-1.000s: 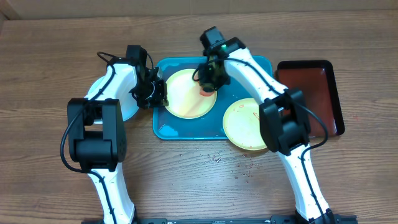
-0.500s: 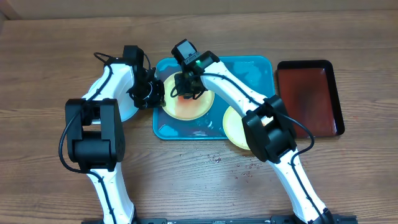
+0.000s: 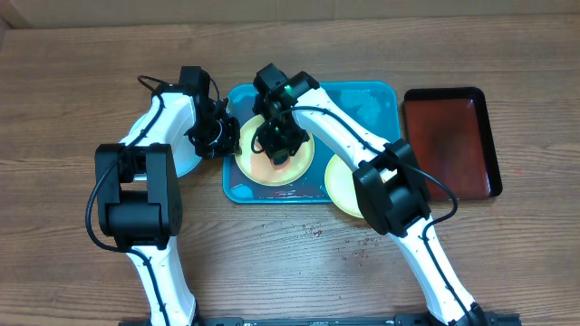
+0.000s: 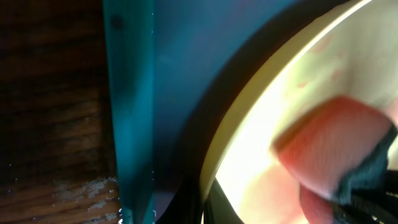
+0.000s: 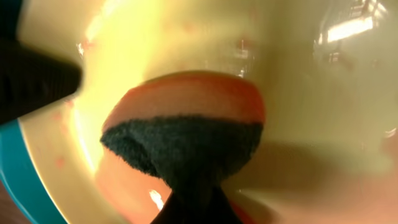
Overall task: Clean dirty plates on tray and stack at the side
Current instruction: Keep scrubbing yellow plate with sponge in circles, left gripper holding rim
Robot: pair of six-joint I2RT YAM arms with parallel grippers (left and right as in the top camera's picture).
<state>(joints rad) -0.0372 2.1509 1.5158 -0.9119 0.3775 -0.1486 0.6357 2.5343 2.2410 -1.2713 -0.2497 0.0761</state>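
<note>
Brown wood-grain table (image 3: pixel 82 72) carries everything, with the turquoise tray (image 3: pixel 372 104) toward its far edge at the middle. A dark-red tray (image 3: pixel 453 136) with a black rim sits just beside the turquoise one, toward the table's right edge.

One yellow plate (image 3: pixel 252 165) lies in the left half of the turquoise tray. The left gripper (image 3: pixel 222 138) sits at the tray's left rim with its jaws clenched, apparently pinching that plate's left edge. In the left wrist view the yellow rim runs down toward the fingers with a dark shadow beneath it.

The right gripper (image 3: pixel 278 145) is over the middle of the same plate, jaws squeezed tight on a sponge (image 3: pixel 281 158). The sponge is orange with a dark scouring face and is pressed against the plate. In the right wrist view faint reddish spots dot the plate around it, and a dark shape stands at the plate's left edge.

A second yellow plate (image 3: pixel 340 177) lies at the tray's near right corner, overlapping the rim. The right arm (image 3: pixel 390 186) crosses above it and hides a good part of it. The same arm also covers the tray's centre and much of the first plate.

A white plate (image 3: pixel 188 161) rests on the table just left of the tray, mostly hidden under the left arm (image 3: pixel 136 190).

A wet sheen shows on the tray floor near its front rim. Small dark-red specks (image 3: pixel 314 232) lie scattered on the wood in front of the tray.
</note>
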